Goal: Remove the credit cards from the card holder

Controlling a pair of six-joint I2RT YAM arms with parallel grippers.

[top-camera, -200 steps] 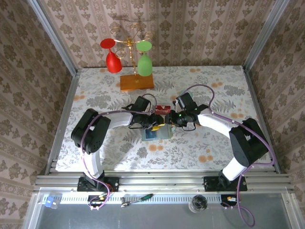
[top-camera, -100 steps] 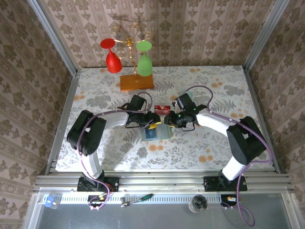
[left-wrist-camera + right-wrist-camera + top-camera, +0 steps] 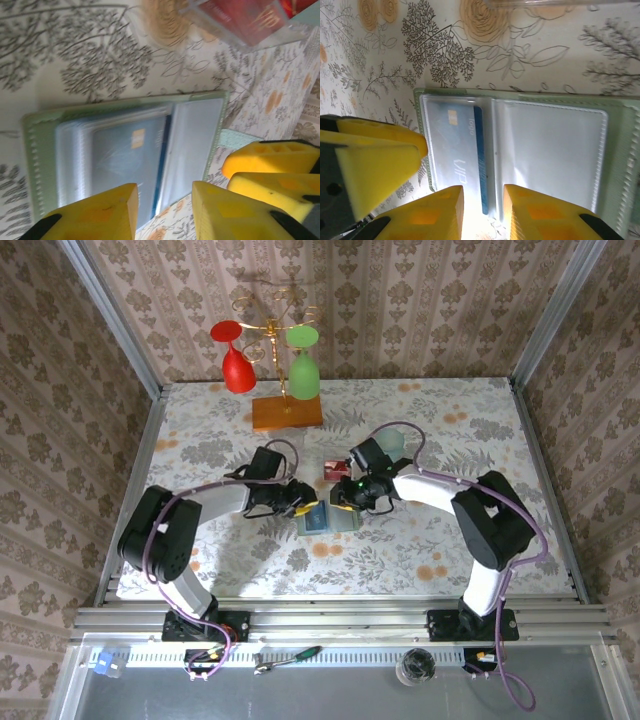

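White, flower-printed table (image 3: 450, 430) bears the card holder (image 3: 327, 519), lying open and flat at its middle. The left gripper (image 3: 164, 192) and right gripper (image 3: 481, 192) hover at its edge, jaws apart, apparently clamping nothing. A blue credit card (image 3: 465, 145) sits under one panel's clear sleeve.

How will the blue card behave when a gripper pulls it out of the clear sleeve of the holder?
The blue card looks thin and flat, so it is probably stiff yet light. Its sleeve in the card holder is glossy plastic, so it may slide easily, or drag the light holder along.
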